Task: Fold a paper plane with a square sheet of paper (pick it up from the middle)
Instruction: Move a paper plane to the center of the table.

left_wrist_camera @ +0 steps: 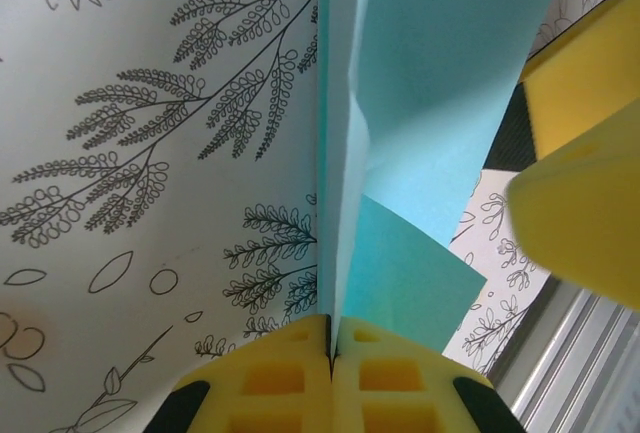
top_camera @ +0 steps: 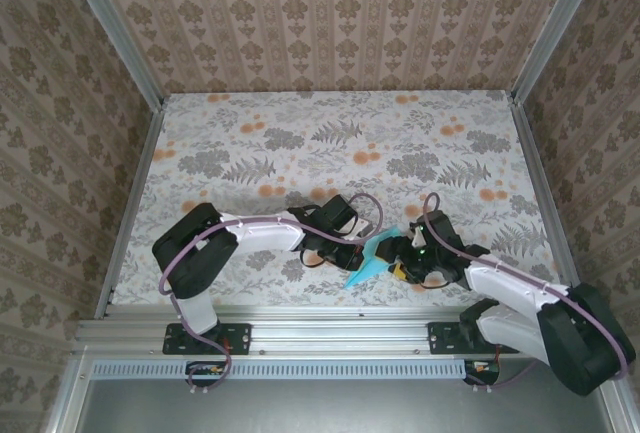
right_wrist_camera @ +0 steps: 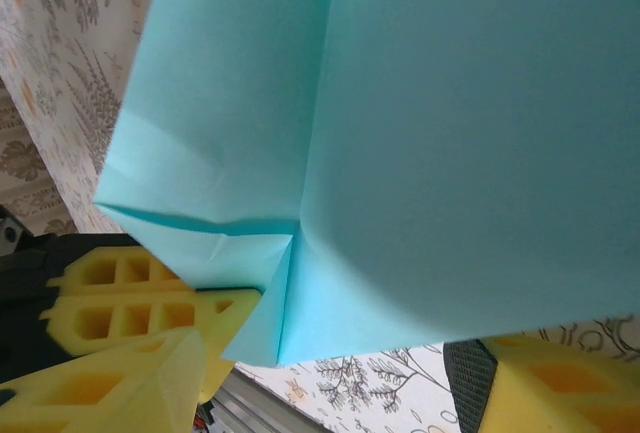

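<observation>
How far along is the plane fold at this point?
Done: the turquoise paper shows several creases and layered flaps, pointed at one end. In hand: left gripper shut on its edge, right gripper open beside it. Left: finishing folds, likely the wings.

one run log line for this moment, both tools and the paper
left tool: shut on folded paper | right tool: open beside it | paper: turquoise, pointed, over floral table
</observation>
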`<state>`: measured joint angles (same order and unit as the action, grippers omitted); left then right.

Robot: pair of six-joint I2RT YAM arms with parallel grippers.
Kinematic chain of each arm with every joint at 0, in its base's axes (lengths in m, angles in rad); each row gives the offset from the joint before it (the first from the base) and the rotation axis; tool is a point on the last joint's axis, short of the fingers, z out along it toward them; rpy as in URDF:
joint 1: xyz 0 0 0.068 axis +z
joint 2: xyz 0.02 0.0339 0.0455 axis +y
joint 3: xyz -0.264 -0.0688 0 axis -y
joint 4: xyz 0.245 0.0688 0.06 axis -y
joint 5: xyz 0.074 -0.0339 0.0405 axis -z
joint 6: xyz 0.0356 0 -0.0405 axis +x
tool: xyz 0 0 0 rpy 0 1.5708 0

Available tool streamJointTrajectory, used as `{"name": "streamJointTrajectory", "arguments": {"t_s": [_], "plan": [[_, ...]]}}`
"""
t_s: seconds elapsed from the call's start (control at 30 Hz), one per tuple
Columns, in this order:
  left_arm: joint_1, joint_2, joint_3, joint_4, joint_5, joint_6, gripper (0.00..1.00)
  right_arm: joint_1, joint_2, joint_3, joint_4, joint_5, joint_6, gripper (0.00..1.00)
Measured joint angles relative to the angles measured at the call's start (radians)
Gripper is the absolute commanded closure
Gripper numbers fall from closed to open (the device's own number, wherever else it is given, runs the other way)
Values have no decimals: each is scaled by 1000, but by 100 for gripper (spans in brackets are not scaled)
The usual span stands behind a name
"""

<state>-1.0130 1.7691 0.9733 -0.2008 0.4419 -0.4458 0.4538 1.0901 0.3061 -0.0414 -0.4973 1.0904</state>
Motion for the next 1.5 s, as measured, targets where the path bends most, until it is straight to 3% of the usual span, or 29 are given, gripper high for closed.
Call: {"name": "streamJointTrajectory", "arguments": {"t_s": [0.77, 1.23, 1.5], "plan": [[0, 0, -60, 85, 34, -46, 98, 88, 121, 31, 114, 48, 44, 36], [9, 0, -77, 127, 51, -68, 99, 114, 141, 25, 206, 48, 132, 46], [9, -1, -80, 127, 60, -79, 99, 128, 149, 15, 246, 49, 169, 58]]}}
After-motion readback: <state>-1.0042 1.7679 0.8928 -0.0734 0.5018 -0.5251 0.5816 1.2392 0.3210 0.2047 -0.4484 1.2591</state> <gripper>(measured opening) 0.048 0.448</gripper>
